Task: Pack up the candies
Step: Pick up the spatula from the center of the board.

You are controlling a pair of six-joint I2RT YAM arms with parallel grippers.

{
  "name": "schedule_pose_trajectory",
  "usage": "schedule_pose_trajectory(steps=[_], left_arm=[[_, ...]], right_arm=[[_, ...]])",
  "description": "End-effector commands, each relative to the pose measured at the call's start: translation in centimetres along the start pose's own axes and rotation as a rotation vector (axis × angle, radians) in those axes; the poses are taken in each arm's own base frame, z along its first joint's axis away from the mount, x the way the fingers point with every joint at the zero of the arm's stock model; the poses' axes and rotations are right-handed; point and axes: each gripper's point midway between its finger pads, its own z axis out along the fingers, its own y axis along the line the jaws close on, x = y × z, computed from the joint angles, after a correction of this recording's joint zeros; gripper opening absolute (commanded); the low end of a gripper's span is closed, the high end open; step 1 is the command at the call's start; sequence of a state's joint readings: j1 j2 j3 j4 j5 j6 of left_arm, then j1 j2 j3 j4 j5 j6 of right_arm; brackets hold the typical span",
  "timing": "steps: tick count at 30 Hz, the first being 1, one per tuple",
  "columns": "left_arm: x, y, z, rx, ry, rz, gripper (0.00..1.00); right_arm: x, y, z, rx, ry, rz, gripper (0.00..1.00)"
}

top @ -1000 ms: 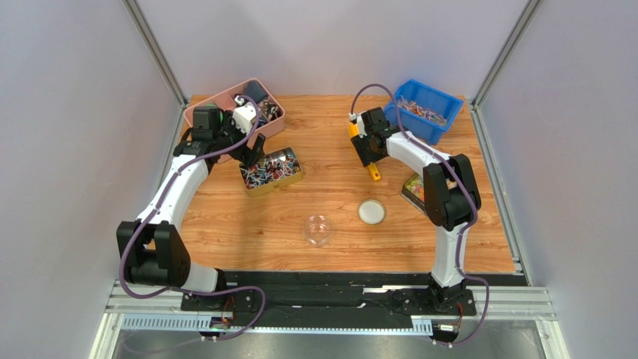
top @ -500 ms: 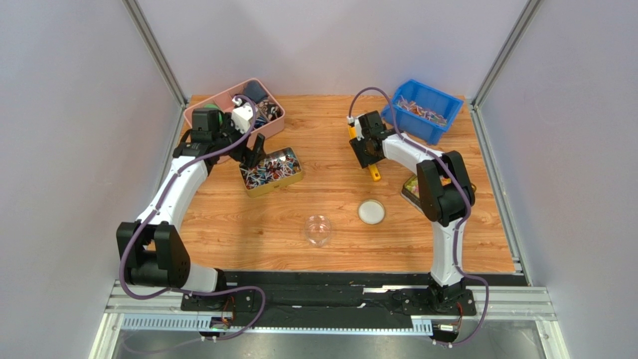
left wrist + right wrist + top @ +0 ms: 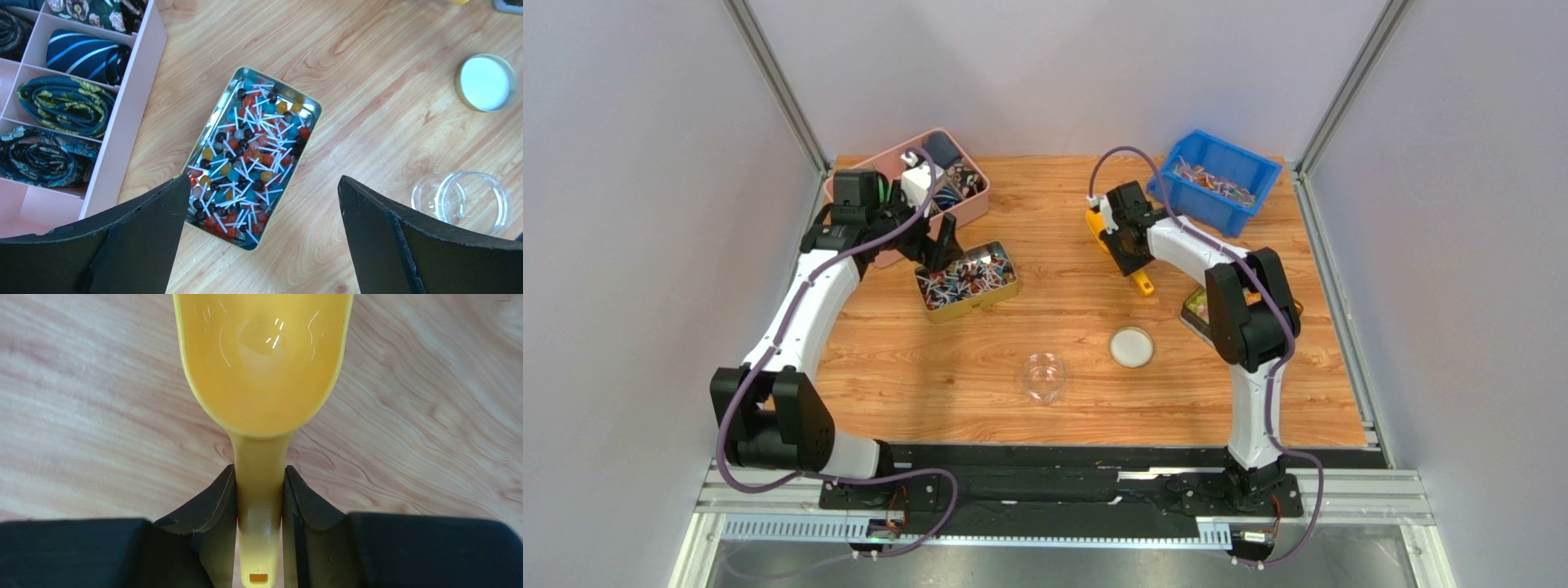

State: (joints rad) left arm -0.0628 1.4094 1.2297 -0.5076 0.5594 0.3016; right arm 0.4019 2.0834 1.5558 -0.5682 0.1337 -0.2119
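One wood table [image 3: 1051, 208] and two arms. One pink divided box [image 3: 889, 159] of rolled ties [image 3: 61, 105] sits back left, one blue bin [image 3: 1212, 212] back right. There are two tins: the one [image 3: 955, 309] beside the pink box is packed with the candies [image 3: 255, 153], way too many to count. The other tin [image 3: 1194, 312] is half hidden behind the right arm. One clear jar [image 3: 1044, 376] and one lid [image 3: 1131, 348] sit near the front.

The left gripper [image 3: 264, 178] is spread wide above the candies. The right gripper [image 3: 259, 478] is pinching the handle of one yellow scoop [image 3: 263, 373].

Wood-grain table [image 3: 928, 368], plain grey walls [image 3: 1051, 61], metal corner posts [image 3: 776, 80]
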Motion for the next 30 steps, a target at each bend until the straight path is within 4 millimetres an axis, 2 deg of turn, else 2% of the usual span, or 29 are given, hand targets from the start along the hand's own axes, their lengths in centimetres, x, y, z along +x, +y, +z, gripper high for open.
schedule_pose_trajectory(steps=[1, 3, 4, 5, 6, 9, 10, 16, 19, 23, 30], left_arm=[[-3.3, -1.7, -2.2, 0.062, -0.061, 0.0, 0.99], [-3.5, -2.8, -2.7, 0.119, -0.05, -0.02, 0.99], [-4.2, -3.1, -2.9, 0.14, -0.056, -0.02, 0.99], [-4.2, -4.1, -3.2, 0.193, -0.048, -0.035, 0.99], [-4.4, -4.6, -3.4, 0.221, -0.047, -0.04, 0.99], [-5.0, -6.1, -4.0, 0.304, -0.054, -0.052, 0.99], [-5.0, -6.4, -4.2, 0.319, -0.058, -0.053, 0.99], [-5.3, -8.7, -4.9, 0.454, -0.097, -0.046, 0.99], [-5.5, -10.0, -5.7, 0.528, -0.118, -0.047, 0.99], [-5.4, -10.9, -6.3, 0.566, -0.131, -0.042, 0.99], [-4.5, -11.2, -5.7, 0.619, -0.116, -0.078, 0.94]], right_arm=[[-4.0, -1.8, -7.7, 0.073, -0.146, -0.11, 0.0], [-4.3, -1.9, -10.9, 0.106, -0.197, -0.21, 0.0], [-4.5, -1.1, -12.1, 0.137, -0.217, -0.275, 0.0], [-5.2, -1.1, -15.0, 0.168, -0.277, -0.31, 0.0], [-4.3, -0.5, -15.1, 0.184, -0.28, -0.355, 0.0], [-3.8, 2.1, -18.5, 0.213, -0.352, -0.497, 0.0], [-3.8, 3.9, -19.4, 0.199, -0.381, -0.554, 0.0], [-2.8, 9.6, -24.4, 0.179, -0.548, -0.731, 0.0], [-2.8, 11.3, -25.5, 0.152, -0.589, -0.746, 0.0], [-2.7, 12.5, -24.9, 0.155, -0.584, -0.769, 0.0], [-3.7, 14.5, -24.7, 0.201, -0.612, -0.781, 0.0]])
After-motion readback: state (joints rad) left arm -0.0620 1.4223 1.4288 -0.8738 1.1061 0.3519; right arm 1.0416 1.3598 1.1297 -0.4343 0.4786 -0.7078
